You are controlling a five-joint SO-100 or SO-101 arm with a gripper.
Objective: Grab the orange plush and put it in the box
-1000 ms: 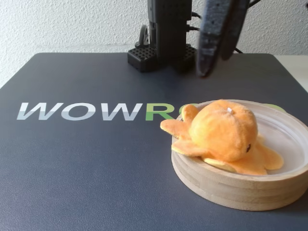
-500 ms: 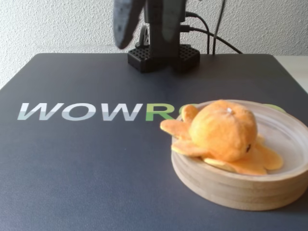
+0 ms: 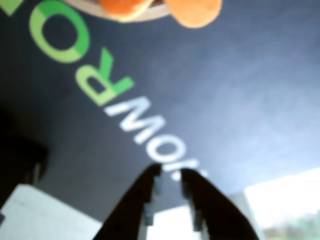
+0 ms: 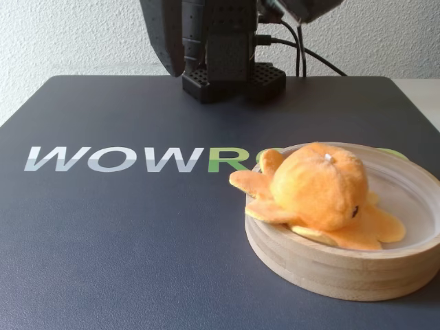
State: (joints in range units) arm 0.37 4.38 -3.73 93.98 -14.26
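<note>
The orange plush (image 4: 320, 185) lies inside the box (image 4: 330, 271), a shallow round wooden tray at the right of the fixed view; one tentacle hangs over the tray's left rim. In the wrist view the plush (image 3: 195, 12) and a sliver of the box rim (image 3: 150, 16) show at the top edge. My gripper (image 3: 171, 172) enters the wrist view from the bottom. It is far from the plush and holds nothing. Its jaws stand partly open with a clear gap between them. In the fixed view the arm (image 4: 206, 41) is raised at the back, above its base.
A dark mat (image 4: 137, 240) with the lettering "WOWRO..." (image 4: 117, 159) covers the table. The arm's black base (image 4: 234, 82) stands at the mat's back edge, with cables (image 4: 302, 51) running right. A white wall is behind.
</note>
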